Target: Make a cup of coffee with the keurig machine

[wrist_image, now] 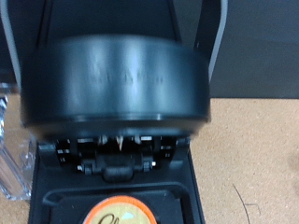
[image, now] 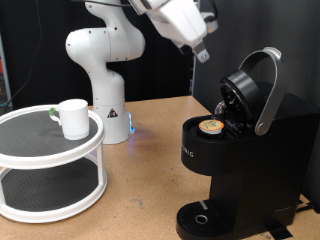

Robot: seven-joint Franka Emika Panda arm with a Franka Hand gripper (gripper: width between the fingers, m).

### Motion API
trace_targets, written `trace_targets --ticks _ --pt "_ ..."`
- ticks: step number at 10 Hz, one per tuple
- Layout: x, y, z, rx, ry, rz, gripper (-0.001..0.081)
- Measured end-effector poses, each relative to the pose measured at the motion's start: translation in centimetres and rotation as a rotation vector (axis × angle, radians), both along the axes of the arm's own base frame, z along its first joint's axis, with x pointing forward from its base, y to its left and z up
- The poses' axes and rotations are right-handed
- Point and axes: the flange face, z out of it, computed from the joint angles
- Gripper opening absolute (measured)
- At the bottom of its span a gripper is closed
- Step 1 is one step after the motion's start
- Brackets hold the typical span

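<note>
The keurig machine [image: 235, 150] stood at the right of the exterior view with its lid raised, silver-grey handle [image: 268, 90] tilted up and back. A tan-topped pod [image: 211, 127] sat in the open brew chamber; the wrist view looked straight into it, the pod [wrist_image: 119, 214] just below the lifted lid. The gripper [image: 201, 52] hung above the machine, touching nothing; whether its fingers were spread or together could not be told. The cup [image: 73, 117] rested on the top shelf of a white two-tier stand [image: 50, 165] at the left, well apart from the machine.
</note>
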Motion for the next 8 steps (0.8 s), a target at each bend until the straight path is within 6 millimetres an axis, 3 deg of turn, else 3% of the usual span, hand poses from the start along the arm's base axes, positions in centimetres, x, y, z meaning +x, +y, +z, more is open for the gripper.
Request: trace_targets --ticks 3,8 --pt "-0.3 -0.4 2.1 0.017 -0.004 -0.017 0.0803" --pt "-0.3 0.6 1.7 0.053 -0.006 -0.003 0.0803"
